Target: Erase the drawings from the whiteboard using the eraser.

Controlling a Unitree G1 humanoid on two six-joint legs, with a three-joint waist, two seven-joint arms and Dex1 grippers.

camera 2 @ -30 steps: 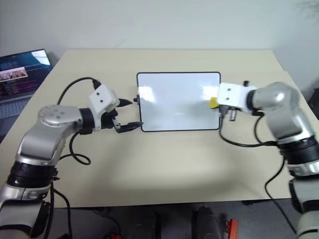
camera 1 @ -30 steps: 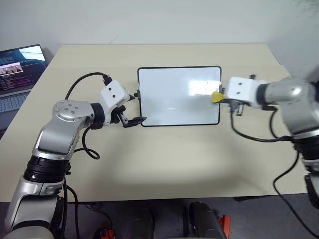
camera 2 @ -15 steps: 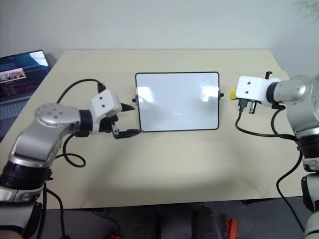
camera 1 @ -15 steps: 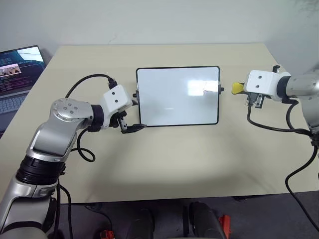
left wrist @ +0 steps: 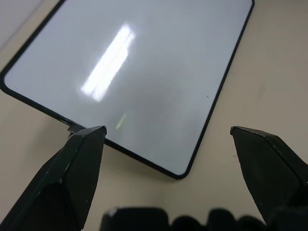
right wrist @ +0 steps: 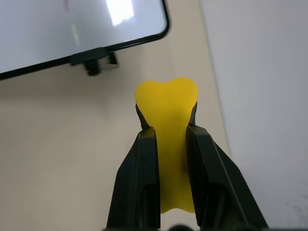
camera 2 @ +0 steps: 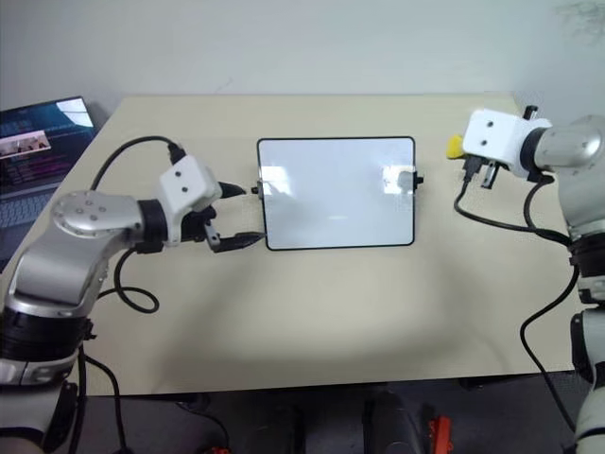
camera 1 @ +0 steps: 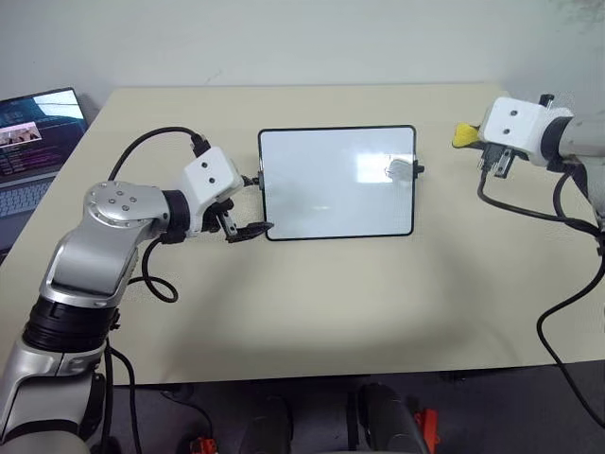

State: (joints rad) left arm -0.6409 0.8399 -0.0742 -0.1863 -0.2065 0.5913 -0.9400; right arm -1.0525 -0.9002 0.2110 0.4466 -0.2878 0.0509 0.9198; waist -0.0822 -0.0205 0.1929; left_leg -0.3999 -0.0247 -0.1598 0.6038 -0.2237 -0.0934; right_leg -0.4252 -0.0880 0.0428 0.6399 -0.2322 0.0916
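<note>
The whiteboard (camera 1: 331,189) lies flat at the middle of the table, glossy white with a glare patch near its right edge. A tiny reddish stroke of the drawings (right wrist: 66,4) shows on the board in the right wrist view; the rest of its face looks blank. My left gripper (camera 1: 257,204) hovers open at the board's left edge, its fingers (left wrist: 77,168) spread wide over the near corner. My right gripper (camera 1: 470,138) is lifted off to the right of the board, shut on the yellow eraser (right wrist: 167,96), which sticks out past the fingertips.
A laptop (camera 1: 33,132) with a lit screen sits at the table's far left. Black cables trail from both wrists over the tabletop (camera 1: 312,293). A light wall runs close behind the table's far edge.
My right gripper has carried the eraser off the board's right side, rightward and upward, away from the board. The left gripper has stayed by the left edge.
</note>
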